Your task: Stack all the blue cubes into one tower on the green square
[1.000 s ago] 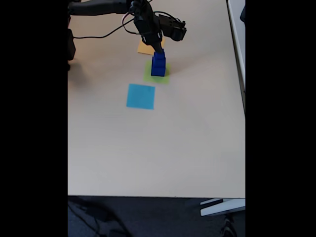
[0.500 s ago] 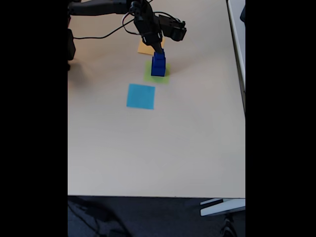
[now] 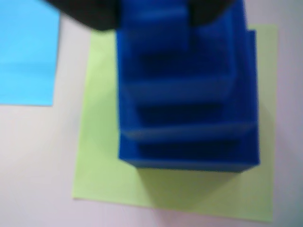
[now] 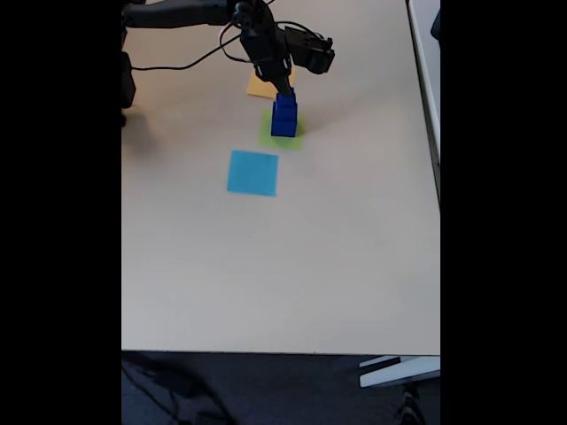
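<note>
Blue cubes [image 3: 187, 101] stacked in a stepped tower on the green square [image 3: 102, 156]

My fingers [image 4: 285, 89] sit at the tower's top on the table [image 4: 292, 257], pinching the top cube

Wrist view, blurred: the blue cubes [image 3: 187, 104] stand stacked in stepped tiers on the green square [image 3: 102, 175], a light blue square [image 3: 26, 56] lies apart at upper left on a pale table [image 3: 33, 165], dark gripper fingers [image 3: 90, 12] flanking the topmost cube.
</note>
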You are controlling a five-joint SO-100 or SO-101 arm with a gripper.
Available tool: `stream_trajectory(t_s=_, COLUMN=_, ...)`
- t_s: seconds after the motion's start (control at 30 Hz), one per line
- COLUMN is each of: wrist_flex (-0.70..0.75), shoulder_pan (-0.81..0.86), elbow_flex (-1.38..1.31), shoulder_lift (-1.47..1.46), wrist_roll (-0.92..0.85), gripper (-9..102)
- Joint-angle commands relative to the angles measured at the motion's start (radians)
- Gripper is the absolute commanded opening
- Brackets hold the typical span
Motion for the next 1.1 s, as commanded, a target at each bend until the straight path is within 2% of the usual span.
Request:
stream_trajectory(t_s=0.0, wrist_flex=0.000, shoulder_pan=0.000, elbow_flex=-0.041, shoulder_lift=0.087, wrist_roll=-0.005, gripper=4)
stream_trajectory(t_s=1.07, wrist_flex=0.023, shoulder_pan=-0.006, elbow_flex=-0.071, shoulder_lift=0.091, wrist_roll=-0.015, gripper=4)
